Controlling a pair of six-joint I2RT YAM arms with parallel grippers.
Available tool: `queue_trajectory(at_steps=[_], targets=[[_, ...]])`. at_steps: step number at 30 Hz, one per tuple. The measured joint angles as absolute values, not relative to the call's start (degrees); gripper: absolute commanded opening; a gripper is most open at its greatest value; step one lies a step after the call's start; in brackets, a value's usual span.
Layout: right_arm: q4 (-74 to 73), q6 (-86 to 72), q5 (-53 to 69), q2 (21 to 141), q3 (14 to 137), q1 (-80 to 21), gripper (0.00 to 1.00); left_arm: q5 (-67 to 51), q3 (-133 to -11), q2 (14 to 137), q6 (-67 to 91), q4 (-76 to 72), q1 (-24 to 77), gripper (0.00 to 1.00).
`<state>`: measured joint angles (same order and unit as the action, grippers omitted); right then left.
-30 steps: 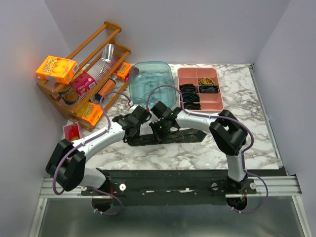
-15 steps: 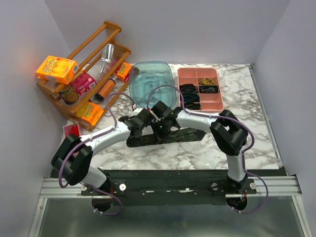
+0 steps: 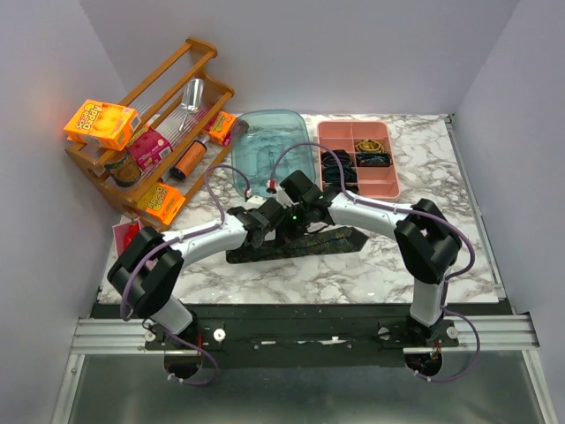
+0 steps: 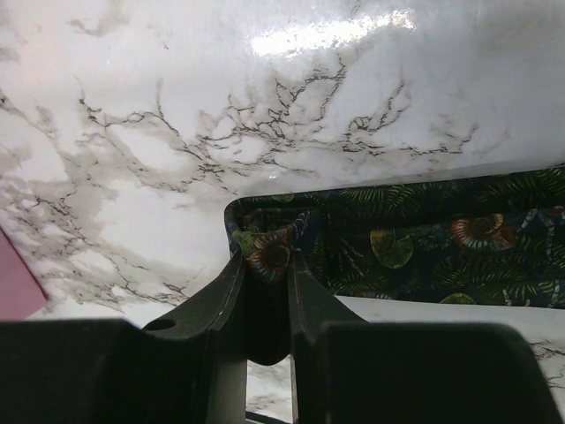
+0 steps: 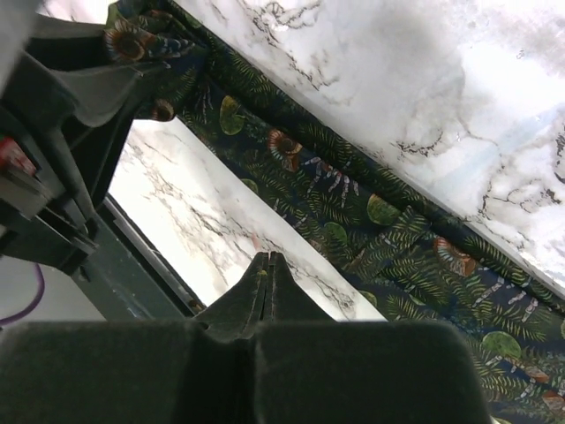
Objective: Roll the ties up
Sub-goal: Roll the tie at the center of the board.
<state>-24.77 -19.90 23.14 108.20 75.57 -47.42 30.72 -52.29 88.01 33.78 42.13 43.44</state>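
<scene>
White marble table (image 3: 371, 274), grey walls on three sides.

- Left gripper (image 4: 267, 265): jaws clamped on the folded left end of the tie (image 4: 424, 247). A small bunch of fabric is pinched between the fingers (image 4: 225, 300), right at the table surface.
- Right gripper (image 5: 267, 262): fingertips pressed flat together with nothing between them. It sits over bare marble just beside the tie's near edge. Can't tell if the tips touch the table.
- Both grippers are close together at the tie's left part, left arm reaching in from the left and right arm from the right.
- Tie: dark fabric with a green fern and shell print. It lies flat across the middle of the table, running left to right in one strip, unrolled except for the folded end in the left grip.
- Behind it is a clear teal tub (image 3: 274, 146). To the tub's right is a pink divided tray (image 3: 395, 168) with dark coiled rolls (image 3: 338, 172) in several compartments.
- Wooden rack (image 3: 159, 97) at back left holds an orange box (image 3: 101, 124) and other packets.
- Small pink container (image 3: 128, 234) sits at the left table edge.
</scene>
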Motion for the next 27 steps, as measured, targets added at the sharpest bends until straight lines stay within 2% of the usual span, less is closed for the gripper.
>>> queue_trajectory(at_steps=[4, 9, 13, 15, 16, 19, 27], targets=[[-24.47, -20.05, 23.73, 108.2, 74.78, -46.78, 0.01, 32.1, -54.59, 90.83, 34.09, 43.57, 45.06, 0.01], [-24.32, -20.12, 23.9, 108.2, 74.0, -46.19, 0.01, 33.1, -57.21, 93.69, 34.79, 44.69, 47.2, 0.15], [-24.34, -20.12, 23.9, 108.22, 72.93, -45.65, 0.01, 33.63, -58.7, 95.44, 35.51, 45.6, 48.21, 0.32], [-24.36, -20.08, 23.92, 108.22, 72.42, -45.43, 0.01, 33.85, -59.31, 96.23, 35.88, 46.06, 48.71, 0.34], [-24.43, -20.01, 23.92, 108.22, 72.25, -45.32, 0.01, 33.87, -59.51, 96.47, 36.07, 46.19, 48.84, 0.41], [-24.45, -19.9, 23.92, 108.22, 71.88, -45.17, 0.01, 33.87, -59.79, 96.95, 36.91, 46.37, 49.17, 0.49], [-24.16, -19.9, 24.21, 108.22, 71.18, -45.1, 0.01, 32.73, -59.66, 96.92, 38.92, 45.36, 49.47, 0.5]])
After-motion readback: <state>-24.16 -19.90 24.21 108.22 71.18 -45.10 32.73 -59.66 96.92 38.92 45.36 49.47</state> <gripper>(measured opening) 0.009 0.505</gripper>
